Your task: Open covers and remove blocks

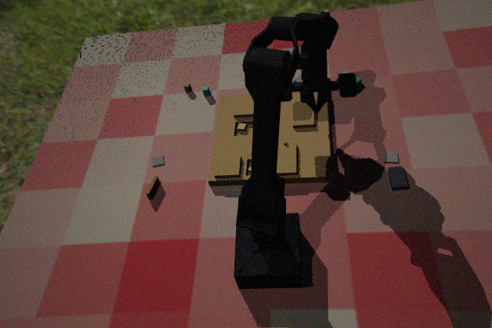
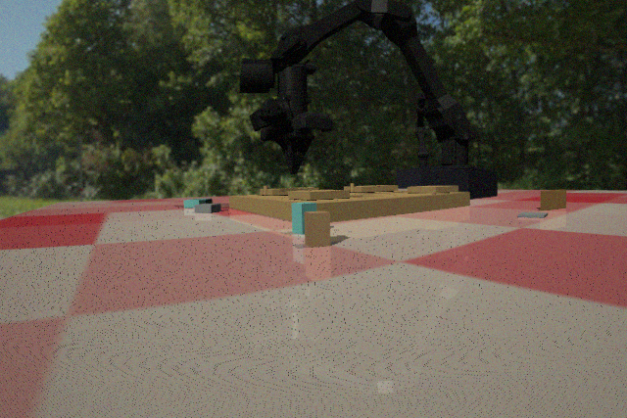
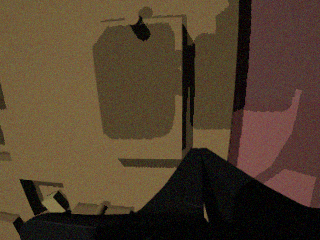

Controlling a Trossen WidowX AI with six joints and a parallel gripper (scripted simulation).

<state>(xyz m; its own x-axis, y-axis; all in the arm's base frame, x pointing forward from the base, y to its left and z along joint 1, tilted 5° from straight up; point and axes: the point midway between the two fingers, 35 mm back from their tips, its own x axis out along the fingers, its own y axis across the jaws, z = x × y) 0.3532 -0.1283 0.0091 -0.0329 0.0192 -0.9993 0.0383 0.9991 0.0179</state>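
Observation:
The tan puzzle board point(image 1: 222, 150) point(image 2: 364, 209) point(image 3: 55, 110) lies in front of the arm base. My gripper point(image 1: 317, 111) point(image 2: 294, 171) point(image 3: 197, 155) is shut and empty, above the board's back right part. The back right cover point(image 1: 304, 120) point(image 3: 142, 85) is a raised plate under its shadow, with a small knob point(image 3: 145, 11) at its far edge. Other raised plates are the front middle cover point(image 1: 287, 161) and front left cover point(image 1: 228, 168). A yellow piece point(image 1: 241, 127) point(image 3: 54, 201) shows tilted in an uncovered well. The arm hides the board's middle.
Left of the board stand a brown block point(image 1: 187, 87) point(image 2: 317, 228), a teal block point(image 1: 206, 89) point(image 2: 300, 218), a grey tile point(image 1: 158, 160) point(image 2: 532, 214) and another brown block point(image 1: 153, 188) point(image 2: 553, 199). Right lie a grey tile point(image 1: 391, 157) and a purple block point(image 1: 398, 177). Another teal piece point(image 1: 357, 78) point(image 2: 195, 203) is partly hidden.

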